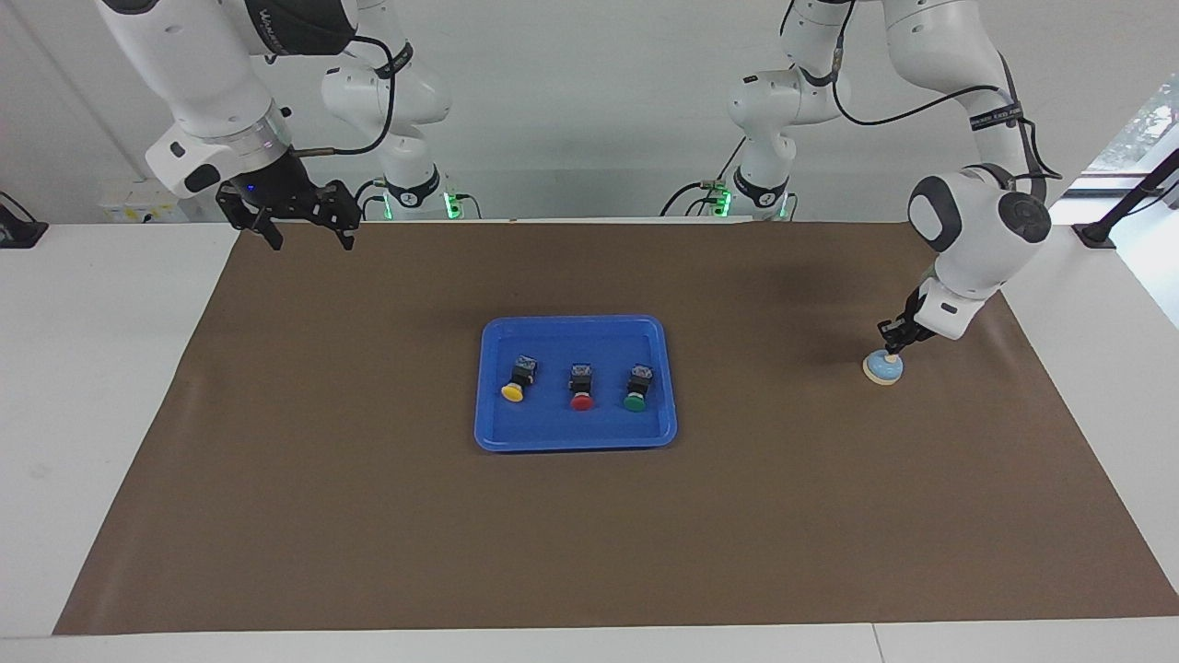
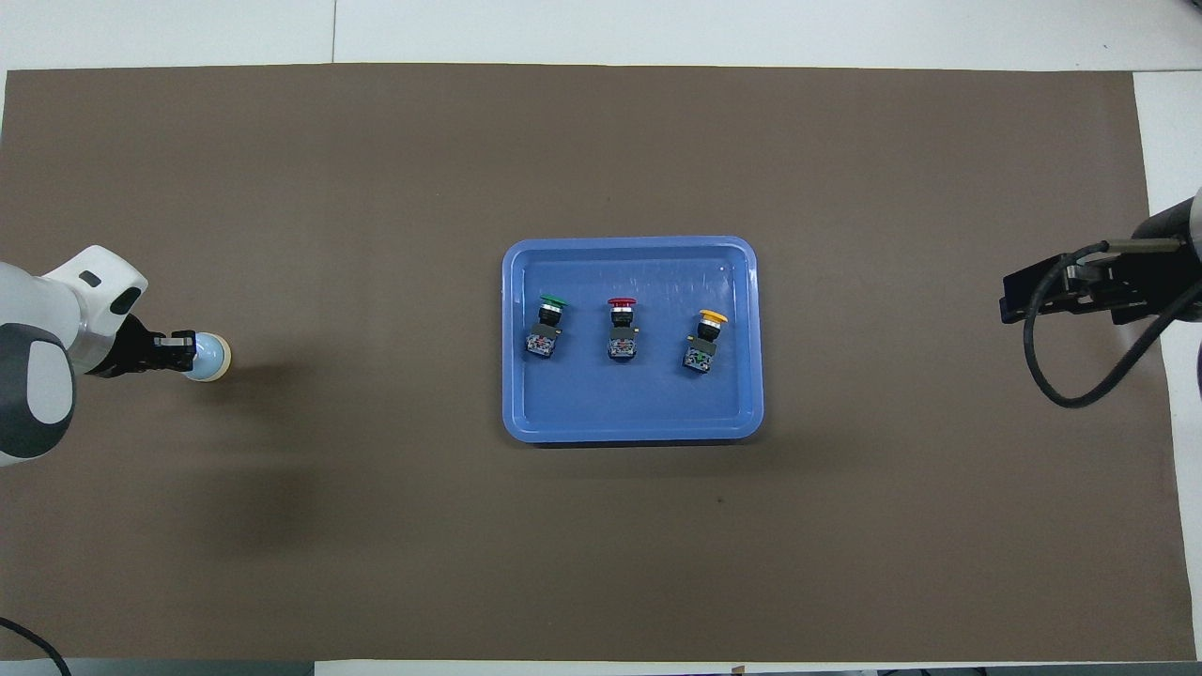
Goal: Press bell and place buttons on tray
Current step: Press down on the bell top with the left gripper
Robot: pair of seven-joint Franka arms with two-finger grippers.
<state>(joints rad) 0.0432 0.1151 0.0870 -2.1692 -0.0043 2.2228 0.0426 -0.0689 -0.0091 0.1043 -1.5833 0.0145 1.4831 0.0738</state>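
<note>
The small light blue bell (image 1: pixel 883 369) (image 2: pixel 212 357) sits on the brown mat toward the left arm's end of the table. My left gripper (image 1: pixel 891 351) (image 2: pixel 186 351) is shut, its tips down on the bell's centre knob and hiding it. The blue tray (image 1: pixel 488 425) (image 2: pixel 635 424) lies mid-table with the three buttons side by side in it: green (image 1: pixel 636 388) (image 2: pixel 548 327), red (image 1: pixel 580 386) (image 2: pixel 621 329) and yellow (image 1: pixel 518 379) (image 2: pixel 705 341). My right gripper (image 1: pixel 307 238) (image 2: pixel 1009 303) hangs open over the mat's edge at the right arm's end, nothing between its fingers.
The brown mat (image 1: pixel 368 516) covers most of the white table (image 1: pixel 83 368). The right arm's black cable (image 2: pixel 1080 376) loops beside its gripper. Nothing else lies on the mat.
</note>
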